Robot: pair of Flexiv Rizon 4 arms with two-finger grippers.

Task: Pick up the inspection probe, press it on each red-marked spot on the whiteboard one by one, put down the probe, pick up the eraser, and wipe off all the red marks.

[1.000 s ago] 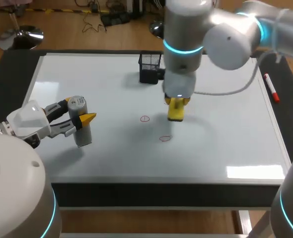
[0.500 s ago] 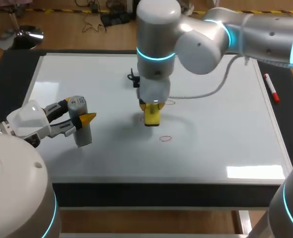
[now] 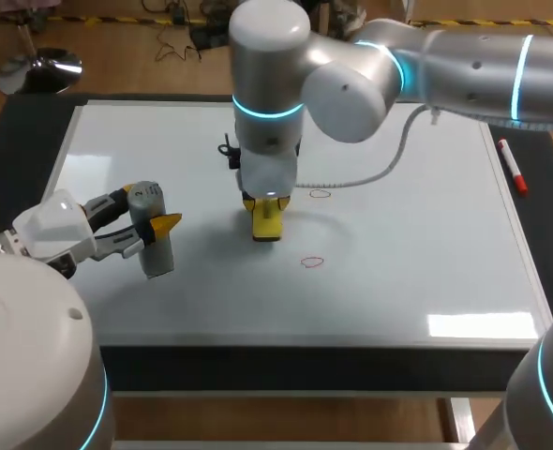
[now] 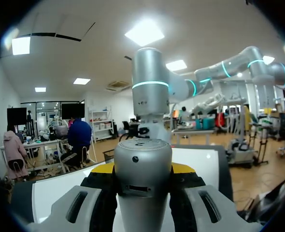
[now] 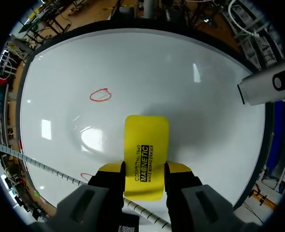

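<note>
The whiteboard is a glossy white sheet that mirrors the ceiling lights, lying flat on a dark bench. The eraser is a flat yellow block with rounded corners and black print. The right tool clenches it by its 2 long edges, and it stands out ahead of the yellow fingertips over the middle of the board. From the head view I cannot tell whether its face presses on the surface. 2 thin, hand-drawn red ovals remain: the far mark just to the right of the eraser, and the near mark closer to the front edge. Neither touches the eraser.

The probe is a smooth grey metal cylinder with a flat cap. It stands roughly upright over the board's left part, grasped from both sides by the left tool. Its lower end is cut off in the left wrist view.

A black mesh holder is almost wholly hidden behind the right arm. A red-and-white marker pen lies on the bench beside the board's right edge
</note>
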